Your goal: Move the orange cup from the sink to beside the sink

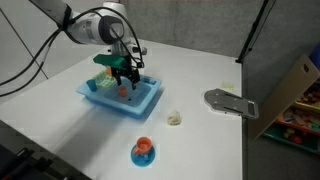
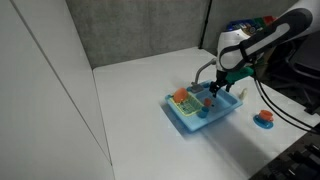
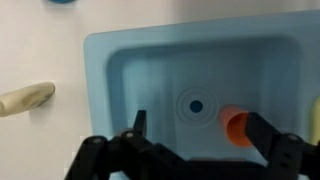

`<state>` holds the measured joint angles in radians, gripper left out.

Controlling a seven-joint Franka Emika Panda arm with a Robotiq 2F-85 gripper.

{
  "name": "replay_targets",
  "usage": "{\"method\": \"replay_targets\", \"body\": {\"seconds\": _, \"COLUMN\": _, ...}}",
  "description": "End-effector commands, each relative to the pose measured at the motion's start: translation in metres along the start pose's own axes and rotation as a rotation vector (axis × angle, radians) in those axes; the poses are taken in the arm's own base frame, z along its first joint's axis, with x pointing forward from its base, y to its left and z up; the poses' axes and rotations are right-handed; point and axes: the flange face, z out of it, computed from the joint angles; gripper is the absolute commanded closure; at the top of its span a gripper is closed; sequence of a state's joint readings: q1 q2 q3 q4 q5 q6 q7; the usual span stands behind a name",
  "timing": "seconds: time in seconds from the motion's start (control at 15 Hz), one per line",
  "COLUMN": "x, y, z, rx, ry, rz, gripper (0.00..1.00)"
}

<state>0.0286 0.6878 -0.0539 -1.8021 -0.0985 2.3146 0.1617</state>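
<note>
Gripper (image 3: 194, 120) fingers (image 3: 265, 138) fill the bottom edge of the wrist view, dark and spread wide apart; the jaws are released and nothing is grasped between them.

Subject item: orange cup (image 3: 236, 124). It is small, plain, orange-red and rounded, with no markings that can be made out, and it is far smaller than the basin around it. It lies on the floor of the sink (image 3: 130, 70), just to one side of the round drain (image 3: 195, 105).

Position relative to the gripper: in the wrist view the cup sits within the span of the open jaws, off centre, close against the inner side of one finger. That finger does not touch it. In both exterior views the gripper (image 1: 122, 76) hangs low over the light blue sink (image 1: 150, 103), with the cup (image 1: 124, 90) directly beneath it inside the basin.

Other observations: green rack items (image 1: 103, 79) occupy the side section of the sink. A cream-coloured object (image 1: 175, 118) lies on the white table (image 1: 200, 60) beside the sink, apart from it. An orange item on a round blue base (image 1: 143, 151) stands on the table, well clear of the sink.
</note>
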Motion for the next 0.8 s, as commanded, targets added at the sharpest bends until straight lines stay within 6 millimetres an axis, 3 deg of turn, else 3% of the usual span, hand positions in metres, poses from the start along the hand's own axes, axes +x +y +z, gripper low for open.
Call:
{"method": "replay_targets", "body": {"seconds": 0.0, "x": 0.015, "y": -0.002, "z": 0.005, "rx": -0.006, "ry": 0.023, "rz": -0.04, "gripper": 0.0}}
{"method": "replay_targets", "body": {"seconds": 0.73, "x": 0.021, "y": -0.012, "z": 0.021, "rx": 0.022, "ry": 0.075, "rz": -0.105, "gripper": 0.0}}
